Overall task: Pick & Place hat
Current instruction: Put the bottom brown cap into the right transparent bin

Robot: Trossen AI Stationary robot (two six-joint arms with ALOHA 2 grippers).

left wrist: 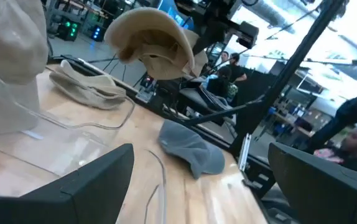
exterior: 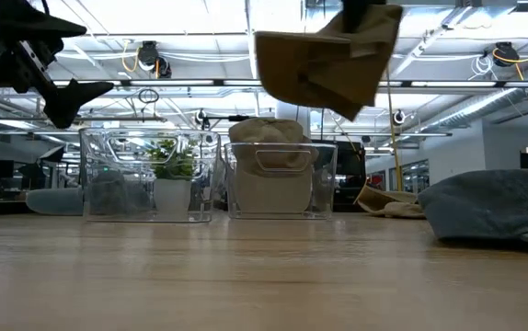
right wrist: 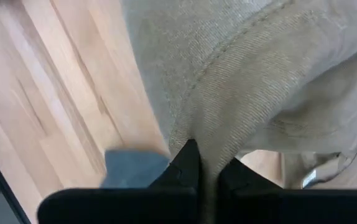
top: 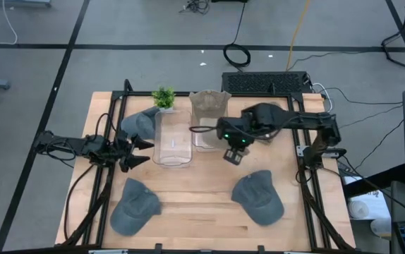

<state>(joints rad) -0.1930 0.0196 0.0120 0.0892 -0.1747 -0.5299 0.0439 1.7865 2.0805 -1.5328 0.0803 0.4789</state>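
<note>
Above the tabletop (top: 188, 212), your right tool (right wrist: 208, 167) pinches the soft, floppy tan hat (exterior: 324, 64); grip its fabric edge.

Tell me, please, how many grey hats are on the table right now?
3 grey hats: one at the table's front left, one front right, one back left beside the clear bin. The right gripper holds a beige hat, not counted; its arm may hide more.
</note>
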